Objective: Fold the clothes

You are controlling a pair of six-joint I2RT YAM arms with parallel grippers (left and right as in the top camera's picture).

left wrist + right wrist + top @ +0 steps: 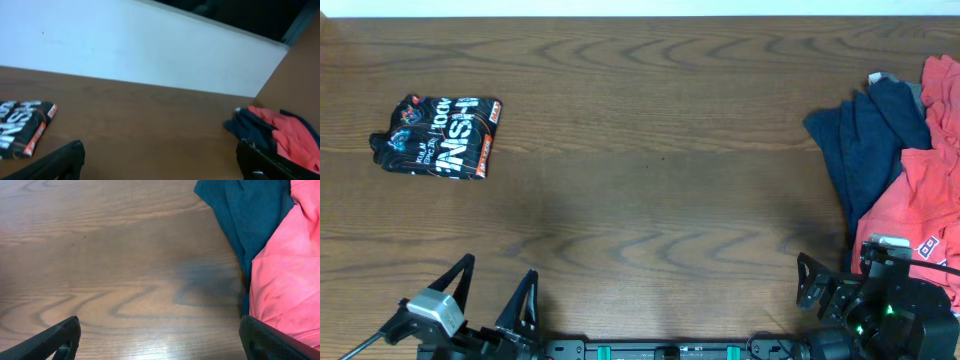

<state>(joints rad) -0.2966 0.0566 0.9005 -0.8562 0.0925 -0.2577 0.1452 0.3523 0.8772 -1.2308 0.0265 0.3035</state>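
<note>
The unfolded clothes lay heaped at the right side of the table (650, 150). A navy garment (865, 135) reached toward the middle, and a red garment (918, 195) overlapped its right side and ran out of the overhead view. A black printed shirt (438, 137), already folded into a tight packet, sat well apart at the far left.

Your right pincer (159, 325) was raised at the near edge, just beside the red garment, with its jaws spread wide and nothing between them. Your left pincer (500, 272) was just as wide and empty at the near-left corner.

The step in hand looked like drawing one garment out of the heap. The red one lay on top, so I judged you were best to take it alone: pinch a single layer at its near-left border and lift enough to clear the navy cloth, so the two did not drag together. You would then want both pincers on opposite corners to spread it flat before any crease.

Room was generous, with bare wood running between the heap and the folded shirt. That was the place to lay the garment out, short of the black packet. On the right I could not tell where the table ended under the cloth, so you had reason to pull inward rather than sideways.
</note>
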